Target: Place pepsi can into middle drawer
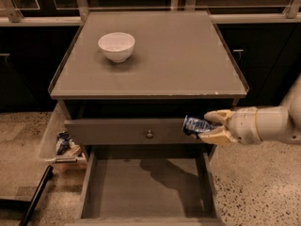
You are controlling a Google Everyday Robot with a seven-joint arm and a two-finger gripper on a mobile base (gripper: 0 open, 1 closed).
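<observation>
My gripper (209, 125) reaches in from the right and is shut on the pepsi can (194, 125), a small dark-blue can held on its side. The can hangs in front of the right end of the grey drawer front with a round knob (149, 134). Below it the middle drawer (188, 192) is pulled out, a wide grey tray with a bare flat floor. The can is above the drawer's back right part, not touching it.
A white bowl (116, 46) stands on the cabinet top (188, 60) at the left rear. A clear bin (51, 135) with small items hangs at the cabinet's left side. A black pole (35, 197) lies on the speckled floor at lower left.
</observation>
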